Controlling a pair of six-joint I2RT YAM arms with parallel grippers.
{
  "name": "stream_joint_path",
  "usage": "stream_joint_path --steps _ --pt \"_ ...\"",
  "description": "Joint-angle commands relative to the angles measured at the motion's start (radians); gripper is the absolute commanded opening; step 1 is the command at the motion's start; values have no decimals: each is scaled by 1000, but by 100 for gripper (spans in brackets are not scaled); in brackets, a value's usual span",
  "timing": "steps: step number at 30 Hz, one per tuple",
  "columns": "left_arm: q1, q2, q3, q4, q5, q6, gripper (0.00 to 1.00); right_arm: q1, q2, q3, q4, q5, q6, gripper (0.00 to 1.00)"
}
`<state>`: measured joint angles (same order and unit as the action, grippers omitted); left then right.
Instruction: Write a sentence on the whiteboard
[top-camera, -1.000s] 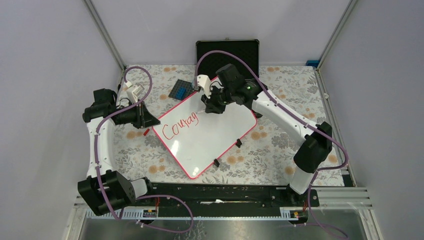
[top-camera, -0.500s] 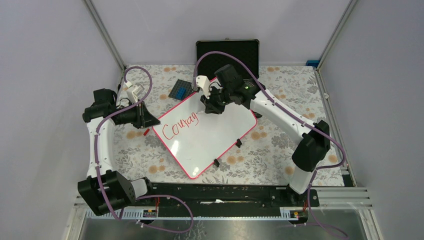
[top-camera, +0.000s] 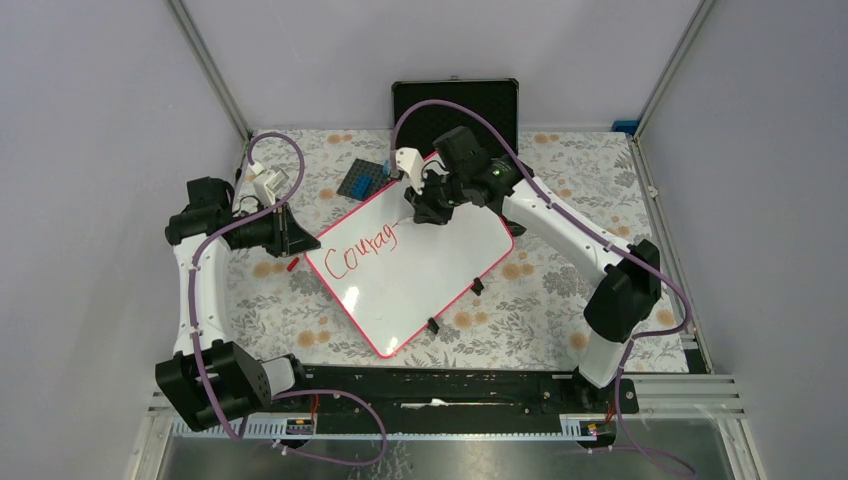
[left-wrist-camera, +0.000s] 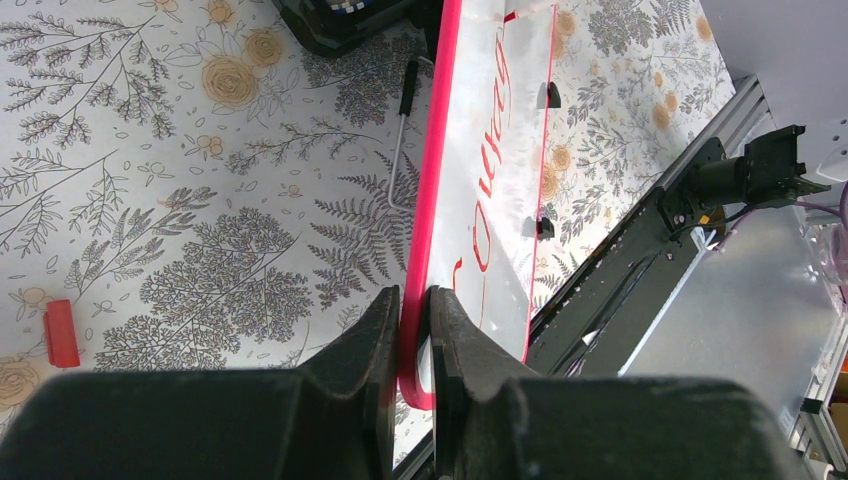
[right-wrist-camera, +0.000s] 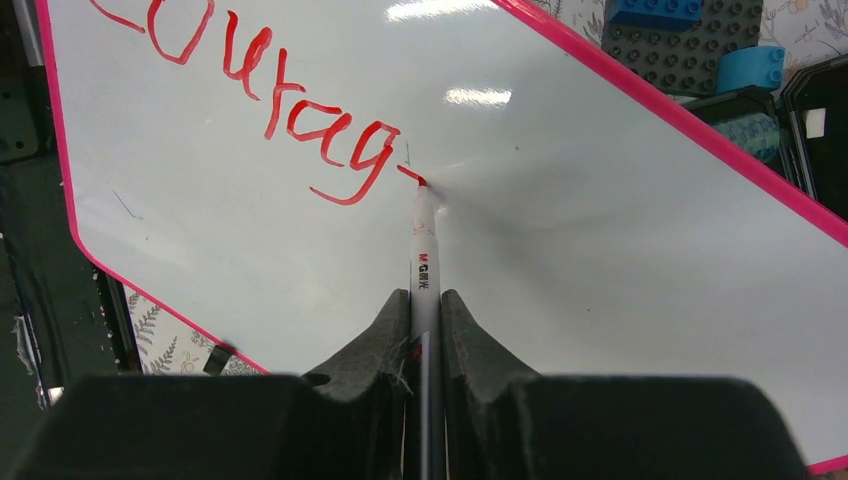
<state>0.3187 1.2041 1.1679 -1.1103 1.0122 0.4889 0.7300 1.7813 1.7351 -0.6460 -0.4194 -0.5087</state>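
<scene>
Whiteboard (top-camera: 430, 275), a large glossy white rectangle in a thin pink-red frame, is held diagonally at mid-table above the floral cloth (top-camera: 560, 290). Its long axis runs near-left to far-right.

Left gripper (left-wrist-camera: 413, 300) pinches the frame at the board's left corner, jaws closed to the frame's thickness.

Right gripper (right-wrist-camera: 426, 300) is clamped on a slim white marker (right-wrist-camera: 424, 240). The marker's long axis points straight away from the wrist and crosses the writing line. Its red tip touches the board just past the tail of the "g".

Red handwritten sentence (right-wrist-camera: 265, 100) reads "Courag" so far.

I judge the free space for the next letter lies to the tip's right in the wrist view, toward the board's far corner. Only the right arm is placed to write it.

Barrel print looks like "M&G"; the smaller characters I cannot read.
</scene>
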Motion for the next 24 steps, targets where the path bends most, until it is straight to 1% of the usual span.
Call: stream_joint_path --steps 1,10,24 --pt "-6 -3 -13 9 -21 23 0 -15 5 26 6 39 -23 0" --pt "-6 -3 -13 10 -21 23 0 -14 31 69 6 28 -8 0" --pt "-6 1 -15 9 -20 30 0 -13 48 92 3 6 -1 0"
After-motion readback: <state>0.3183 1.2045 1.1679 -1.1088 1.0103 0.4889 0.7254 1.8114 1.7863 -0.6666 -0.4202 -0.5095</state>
